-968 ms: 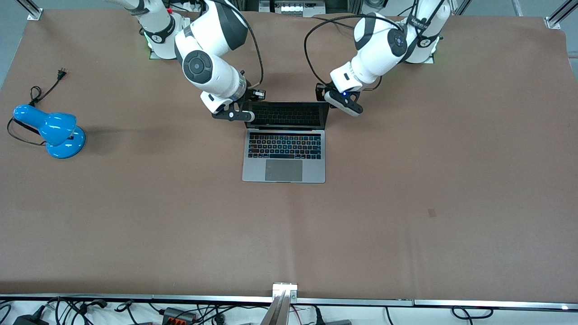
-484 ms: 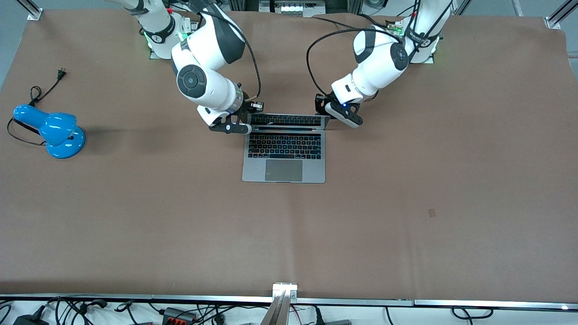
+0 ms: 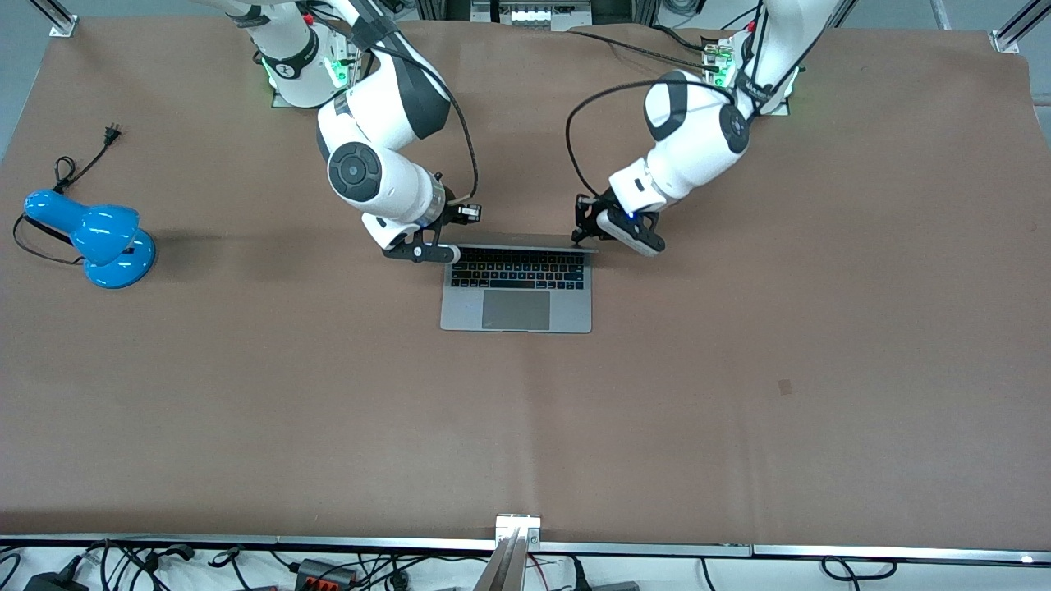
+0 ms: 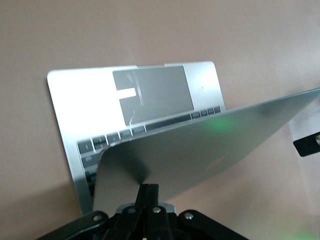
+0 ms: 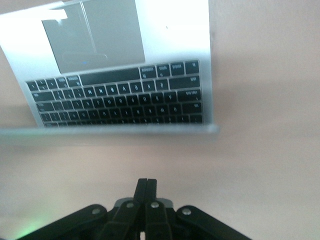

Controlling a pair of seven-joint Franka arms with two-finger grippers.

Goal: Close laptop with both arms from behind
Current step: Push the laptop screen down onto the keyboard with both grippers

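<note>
The silver-grey laptop (image 3: pixel 516 308) lies mid-table, its lid (image 3: pixel 519 242) leaning well forward over the black keyboard. My right gripper (image 3: pixel 450 238) is shut, its tips against the lid's outer face at the corner toward the right arm's end. My left gripper (image 3: pixel 581 234) is shut and presses the outer face at the corner toward the left arm's end. The left wrist view shows shut fingers (image 4: pixel 148 192) on the silver lid (image 4: pixel 200 145), with the trackpad (image 4: pixel 152 92) past it. The right wrist view shows shut fingers (image 5: pixel 147 187) against the pale lid (image 5: pixel 150 160), with the keyboard (image 5: pixel 120 97) past its edge.
A blue desk lamp (image 3: pixel 98 238) with a black cord and plug (image 3: pixel 111 131) stands near the right arm's end of the table. The brown table cover (image 3: pixel 739 369) is bare nearer the front camera. Cables hang along the front rail (image 3: pixel 517 533).
The lid has swung from near upright down toward the keyboard, hiding the screen. Both grippers have moved with it toward the front camera, staying shut against its outer face.
</note>
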